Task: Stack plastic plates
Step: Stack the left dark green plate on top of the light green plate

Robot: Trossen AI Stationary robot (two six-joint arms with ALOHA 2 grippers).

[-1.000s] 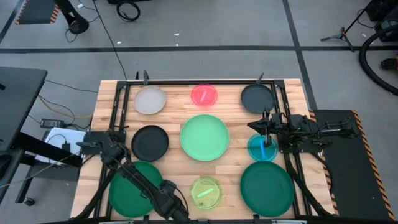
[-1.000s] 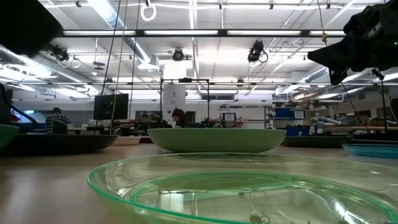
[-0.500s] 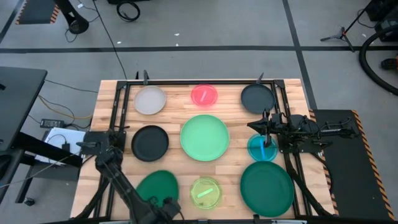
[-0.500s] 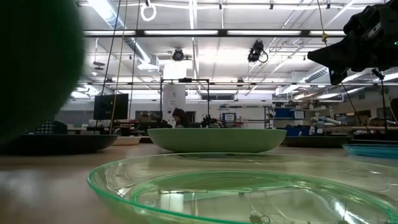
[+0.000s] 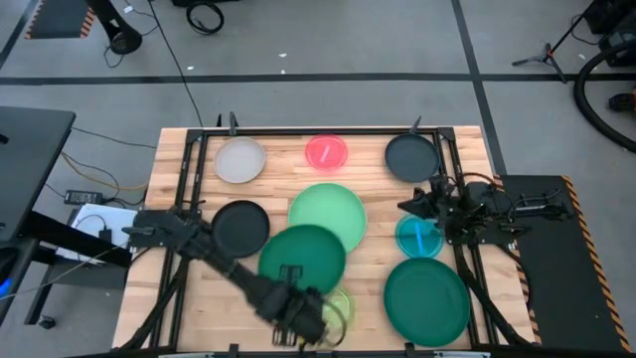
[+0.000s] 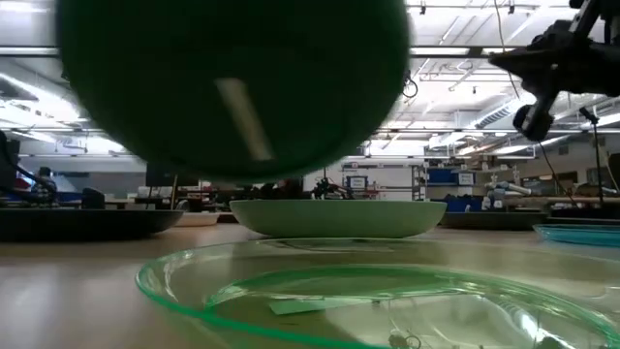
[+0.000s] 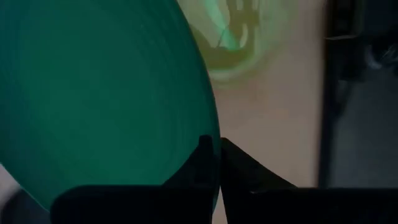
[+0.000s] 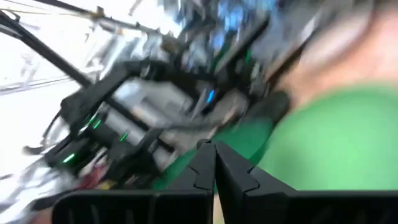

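Observation:
My left gripper (image 5: 297, 294) (image 7: 213, 160) is shut on a large dark green plate (image 5: 303, 259), which fills the top of the low view (image 6: 232, 87). The plate hangs over the near edge of the light green plate (image 5: 333, 214) (image 6: 339, 215) at the table's middle. My right gripper (image 5: 415, 204) (image 8: 214, 163) is shut and hovers above the small cyan plate (image 5: 419, 237), touching nothing. The yellow-green plate (image 5: 338, 310) (image 6: 387, 301) lies flat, partly hidden under my left wrist. A second dark green plate (image 5: 427, 298) rests flat at the near right. My left gripper pinches the dark green plate's rim (image 7: 208, 146) between its two fingers, at the side nearest the table's near edge. The fingers come down from above. The plate is lifted clear of the table, and its underside (image 6: 232, 87) shows in the low view.
Two black plates (image 5: 239, 227) (image 5: 411, 156), a light grey plate (image 5: 240, 159) and a pink plate (image 5: 327, 151) lie flat around the middle. A black metal frame (image 5: 298, 129) runs along the table's edges. The near left corner (image 5: 199, 298) is bare wood.
My left gripper has lifted the dark green plate off the near left corner. It has carried the plate right and toward the far edge, over the light green plate's near rim. My right gripper has turned a good way where it hovers above the cyan plate.

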